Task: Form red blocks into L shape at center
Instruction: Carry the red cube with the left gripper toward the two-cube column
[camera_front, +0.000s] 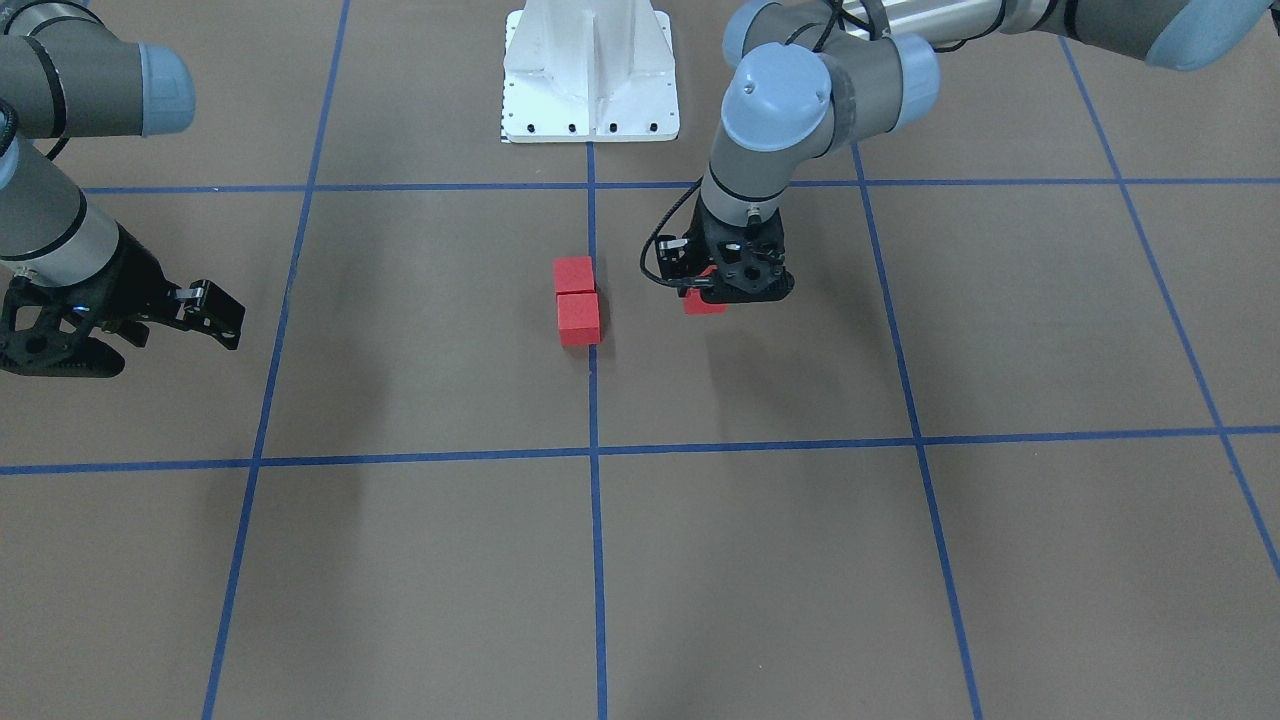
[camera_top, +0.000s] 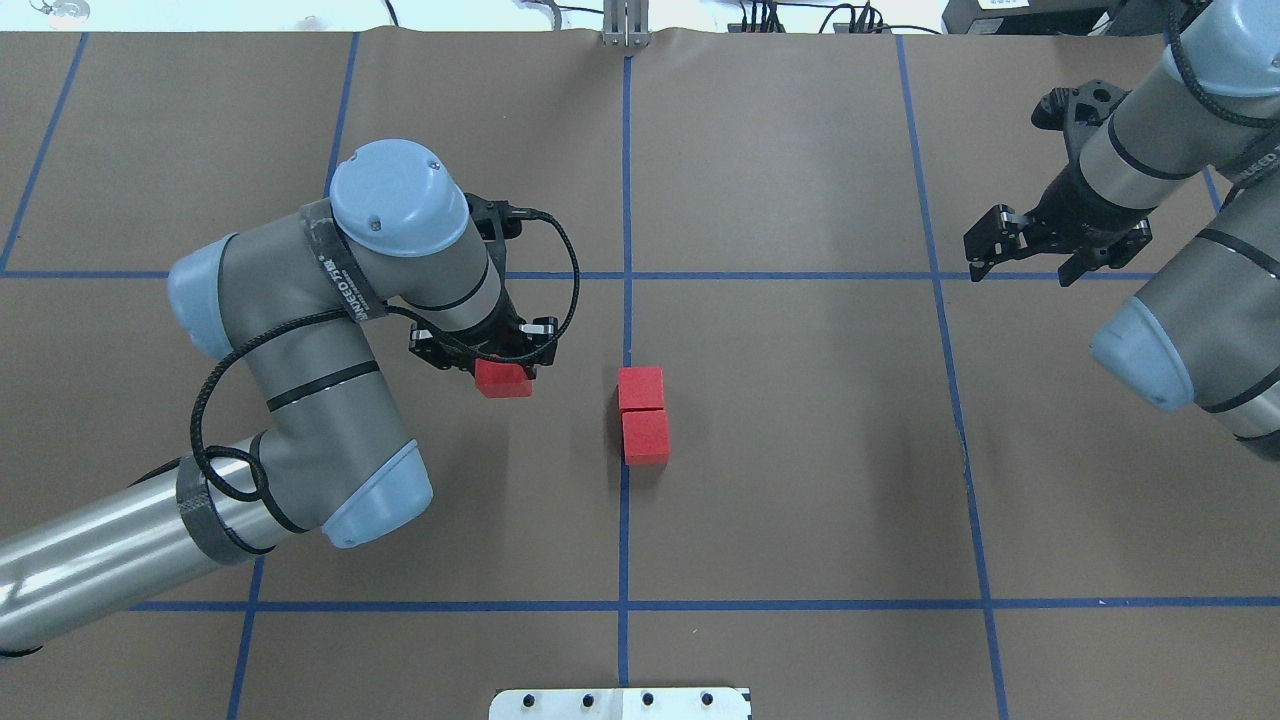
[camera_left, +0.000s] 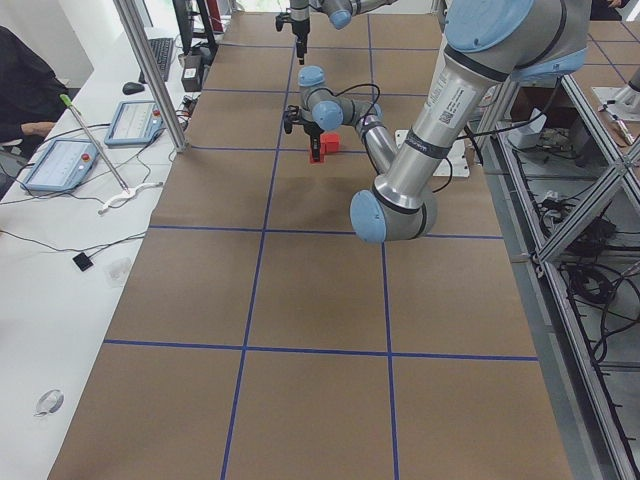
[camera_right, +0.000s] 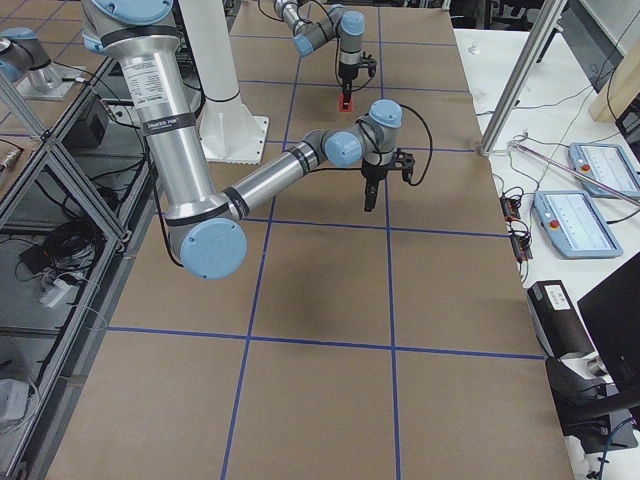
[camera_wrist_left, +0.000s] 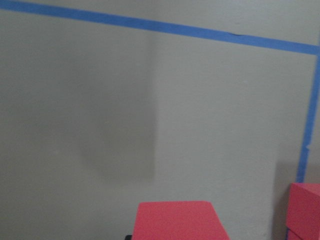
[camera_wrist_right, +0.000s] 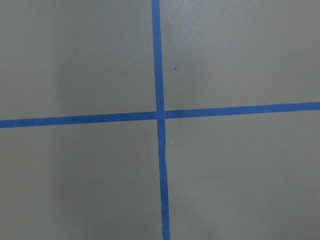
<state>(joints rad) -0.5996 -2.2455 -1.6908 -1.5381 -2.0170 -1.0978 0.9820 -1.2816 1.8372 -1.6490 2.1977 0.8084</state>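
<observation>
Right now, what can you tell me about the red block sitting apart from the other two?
The lone red block is a small matte cube with plain faces. The left gripper comes straight down on it and is closed on its upper part, partly hiding it. It is level, apart from the two joined red blocks at the blue tape line, on the robot's left of them. It is held clear of the brown paper.

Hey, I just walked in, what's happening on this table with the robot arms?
The left gripper is shut on one red block, off to the side of the middle tape line. Two more red blocks already sit touching in a row right beside that line, so the L lacks its third piece. The right gripper is open and holds nothing, out on its own side above a tape crossing.
</observation>
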